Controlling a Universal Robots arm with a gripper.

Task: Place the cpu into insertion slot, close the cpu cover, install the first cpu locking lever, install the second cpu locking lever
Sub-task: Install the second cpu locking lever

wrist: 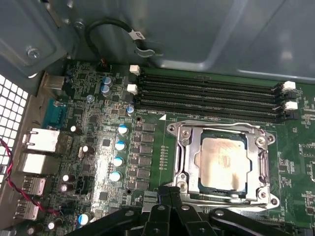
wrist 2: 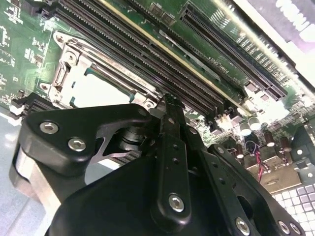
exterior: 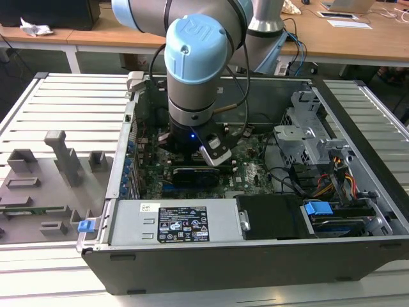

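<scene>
- Sitting in the insertion slot (wrist: 222, 164) at the first wrist view's lower right, the cpu (wrist: 220, 163) lies framed by the cpu cover (wrist: 186, 156).
- Levers' state: cannot tell.
- End effector (wrist 2: 170, 105) fingers look pressed together, holding nothing.

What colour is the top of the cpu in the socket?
Dull silver with a tan tint, seen best on the cpu in the first wrist view.

One robot arm (exterior: 192, 70) reached into one open computer case (exterior: 255, 262). One chip (wrist: 221, 157) sat under one metal cover frame (wrist: 184, 157) in the first wrist view. Four long memory slots (wrist: 206, 96) ran along the far side of the socket, with four white latches showing: two (wrist: 133, 78) at one end and two (wrist: 288, 93) at the other. Four blue-topped capacitors (wrist: 119, 152) stood in a row. Two blue clips showed in the exterior view: one (exterior: 86, 225) at the left, one (exterior: 317, 208) at the right.
</scene>
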